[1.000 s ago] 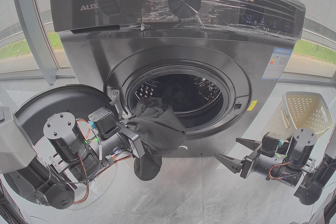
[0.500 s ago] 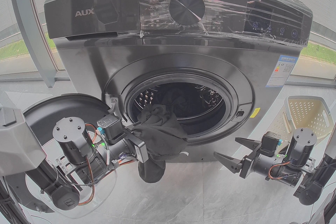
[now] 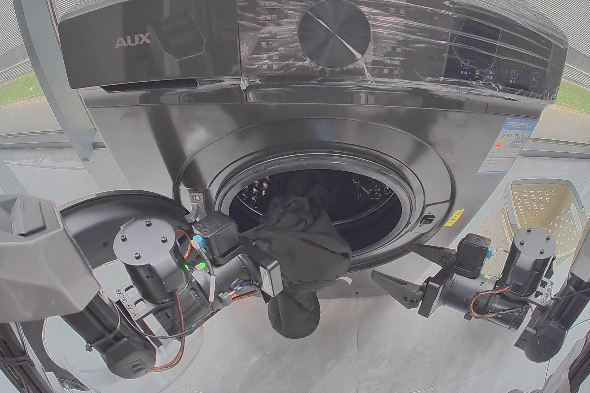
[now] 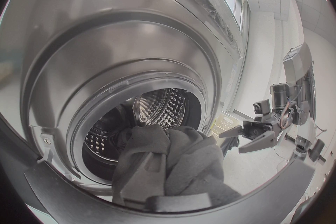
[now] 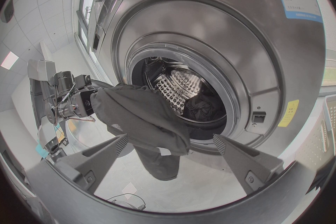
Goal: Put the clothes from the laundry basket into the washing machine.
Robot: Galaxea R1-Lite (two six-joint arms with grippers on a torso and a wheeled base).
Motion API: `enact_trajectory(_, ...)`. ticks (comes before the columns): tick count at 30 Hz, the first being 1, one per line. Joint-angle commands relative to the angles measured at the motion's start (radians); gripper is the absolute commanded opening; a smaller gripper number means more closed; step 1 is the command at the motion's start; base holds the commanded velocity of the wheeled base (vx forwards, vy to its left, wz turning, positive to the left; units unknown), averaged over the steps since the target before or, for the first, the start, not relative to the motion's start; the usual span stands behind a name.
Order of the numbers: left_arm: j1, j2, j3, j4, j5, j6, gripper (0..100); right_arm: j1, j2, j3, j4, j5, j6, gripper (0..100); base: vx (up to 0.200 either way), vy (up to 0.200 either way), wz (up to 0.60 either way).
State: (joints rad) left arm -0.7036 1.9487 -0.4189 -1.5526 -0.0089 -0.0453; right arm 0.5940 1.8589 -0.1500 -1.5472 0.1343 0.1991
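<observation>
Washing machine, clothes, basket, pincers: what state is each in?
Washing machine door: swung open.
Drum: other clothing lying inside.
Dark garment: gripped, partly in the drum's opening, end hanging outside.
Left pincer: shut on the garment.
Right pincer: open, empty.
Laundry basket: no clothes visible inside.

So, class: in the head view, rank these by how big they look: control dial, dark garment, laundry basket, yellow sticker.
1. dark garment, closest to the camera.
2-3. laundry basket and control dial: they look about alike, and the basket is partly hidden, so unranked.
4. yellow sticker.
</observation>
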Motion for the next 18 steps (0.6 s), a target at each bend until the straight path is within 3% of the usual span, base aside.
enact_trajectory(1, 0.010, 0.030, -0.034, -0.003, 0.010, -0.025, 0, 0.012, -0.012, 0.004, -0.001, 0.001, -0.009, 100, 0.000, 0.000, 0.00)
enact_trajectory(2, 0.030, 0.059, -0.069, -0.003, 0.010, -0.054, 0, 0.013, -0.015, 0.006, -0.001, 0.001, -0.010, 100, 0.000, 0.000, 0.00)
enact_trajectory(9, 0.070, 0.176, -0.241, 0.000, -0.023, -0.070, 0, 0.029, -0.017, 0.001, -0.001, -0.004, -0.020, 100, 0.000, 0.000, 0.00)
enact_trajectory(10, 0.064, 0.203, -0.276, 0.000, -0.025, -0.082, 0, 0.032, -0.018, 0.001, -0.001, -0.015, -0.020, 100, 0.000, 0.000, 0.00)
enact_trajectory(12, 0.062, 0.225, -0.307, 0.000, -0.019, -0.097, 0, 0.032, -0.023, 0.003, -0.001, -0.019, -0.021, 100, 0.000, 0.000, 0.00)
enact_trajectory(18, 0.062, 0.263, -0.330, 0.086, -0.017, -0.108, 0, 0.033, -0.029, 0.001, -0.001, -0.019, -0.021, 100, 0.000, 0.000, 0.00)
